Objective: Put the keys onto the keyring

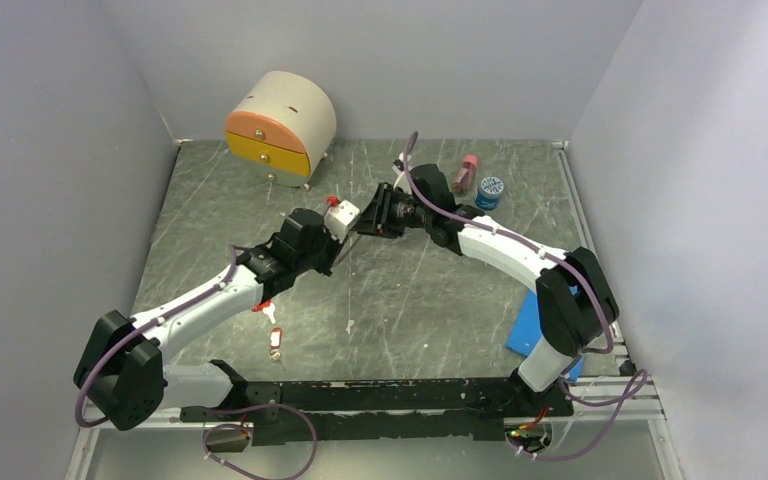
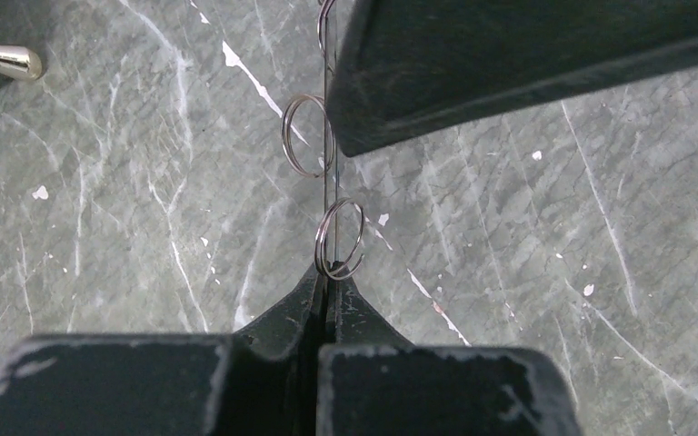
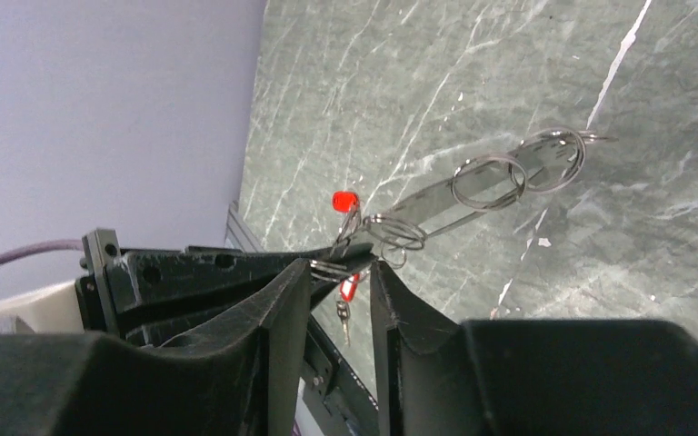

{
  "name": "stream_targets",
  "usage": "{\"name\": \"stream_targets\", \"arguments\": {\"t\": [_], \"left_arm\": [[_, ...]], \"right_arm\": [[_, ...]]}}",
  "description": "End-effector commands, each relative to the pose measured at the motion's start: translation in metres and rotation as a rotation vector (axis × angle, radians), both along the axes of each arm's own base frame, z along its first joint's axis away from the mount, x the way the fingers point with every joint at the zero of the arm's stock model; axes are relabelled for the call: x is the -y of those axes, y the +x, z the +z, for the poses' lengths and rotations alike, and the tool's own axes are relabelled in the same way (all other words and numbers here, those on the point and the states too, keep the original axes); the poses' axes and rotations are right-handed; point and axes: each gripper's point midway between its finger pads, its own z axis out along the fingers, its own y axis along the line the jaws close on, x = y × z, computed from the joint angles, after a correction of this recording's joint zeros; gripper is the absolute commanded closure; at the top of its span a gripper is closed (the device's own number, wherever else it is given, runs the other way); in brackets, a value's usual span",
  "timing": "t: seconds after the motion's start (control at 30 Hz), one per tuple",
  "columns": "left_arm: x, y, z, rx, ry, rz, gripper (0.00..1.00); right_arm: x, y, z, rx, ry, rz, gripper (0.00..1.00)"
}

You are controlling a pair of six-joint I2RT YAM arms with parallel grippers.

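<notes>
Keys [image 1: 276,342]: red tags, white labels, print unreadable.

No text, brand, number or sign can be read: the pattern on the blue jar lid [image 1: 490,186] by the worktop's [image 1: 430,300] far edge and the white labels on the keys [image 1: 276,342] near its near edge are too small.

Two keys [image 1: 276,342] with red tags lay on the table [image 1: 410,300], and a third red tag [image 1: 332,201] was seen farther back. There was one pink bottle [image 1: 468,172], one blue-lidded jar [image 1: 490,190] and one drawer box [image 1: 280,125].
</notes>
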Motion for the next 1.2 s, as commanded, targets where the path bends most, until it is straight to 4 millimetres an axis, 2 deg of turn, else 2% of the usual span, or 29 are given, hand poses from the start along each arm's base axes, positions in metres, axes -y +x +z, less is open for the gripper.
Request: {"name": "stream_targets", "arguments": {"t": [0.0,0.47,0.87,0.9,1.07,1.17], "left_arm": [[0.008,0.011,0.019,0.055,-0.029,0.013,0.97],[0.008,0.011,0.016,0.051,0.004,0.007,0.98],[0.005,0.011,0.011,0.055,0.068,0.015,0.97],[0.005,0.011,0.01,0.055,0.075,0.014,0.98],[0.003,0.011,0.005,0.045,0.106,0.024,0.97],[0.002,0.01,0.003,0.028,0.113,0.034,0.97]], "right_arm": [[-0.014,0.014,0.024,0.029,0.071,-0.015,0.69],[-0.02,0.024,0.011,-0.005,0.058,-0.036,0.76],[-0.025,0.023,-0.004,-0.042,0.014,-0.017,0.81],[-0.026,0.023,-0.003,-0.043,0.017,-0.014,0.82],[-0.03,0.018,0.002,-0.037,0.033,0.03,0.99],[-0.03,0.016,0.013,0.012,0.054,0.05,1.0]]}}
